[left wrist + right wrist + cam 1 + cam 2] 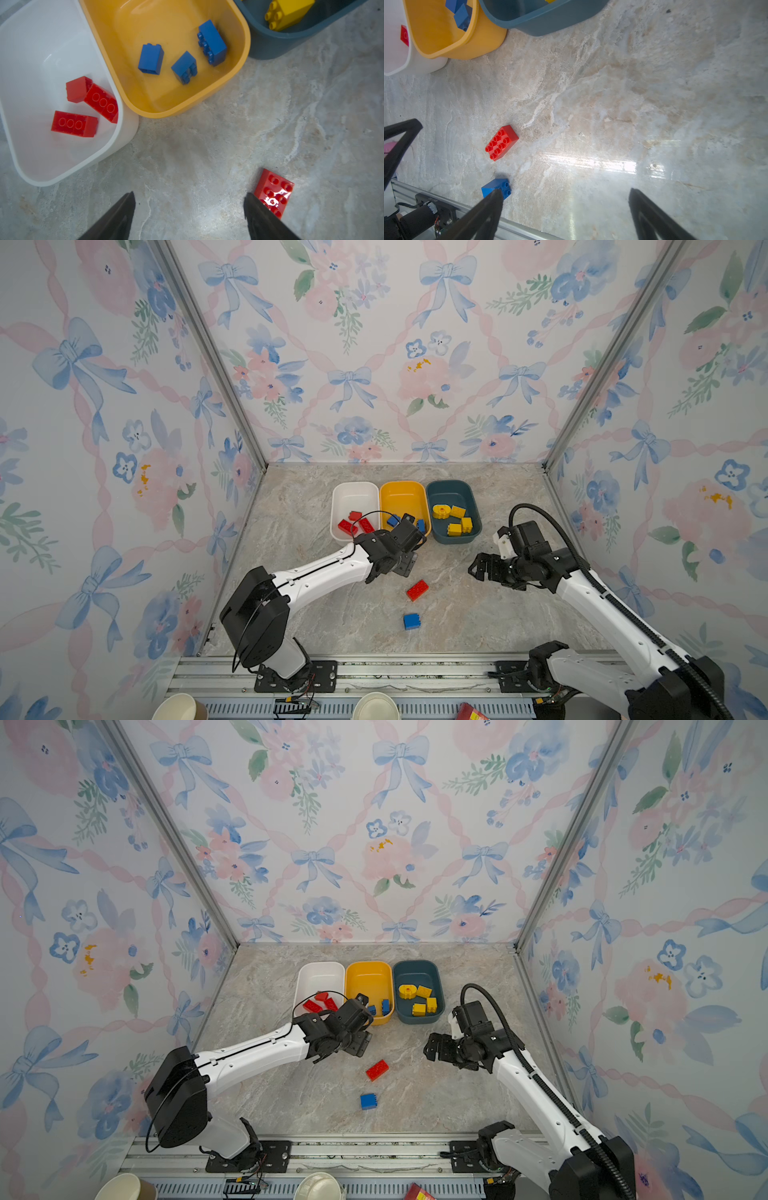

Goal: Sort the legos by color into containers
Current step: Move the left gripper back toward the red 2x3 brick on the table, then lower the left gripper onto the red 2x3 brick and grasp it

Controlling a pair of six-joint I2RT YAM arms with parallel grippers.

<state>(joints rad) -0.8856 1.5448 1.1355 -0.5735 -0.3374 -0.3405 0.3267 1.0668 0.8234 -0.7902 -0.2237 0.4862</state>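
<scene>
Three containers stand in a row at the back: a white tub [353, 491] with red legos [74, 123], a yellow-orange tub [403, 495] with blue legos [150, 59], and a teal tub [451, 491] with yellow legos [455, 520]. In both top views a loose red brick [417, 590] and a loose blue brick [411, 621] lie on the marble table. My left gripper [190, 197] hangs open and empty just in front of the tubs, with the red brick [274, 187] beside one fingertip. To the right my right gripper [564, 193] is open and empty above bare table.
An aluminium rail [395, 672] runs along the table's front edge. Below it stand two paper cups [178, 707] [376, 707] and a red packet [471, 711]. Flowered walls close in the back and both sides.
</scene>
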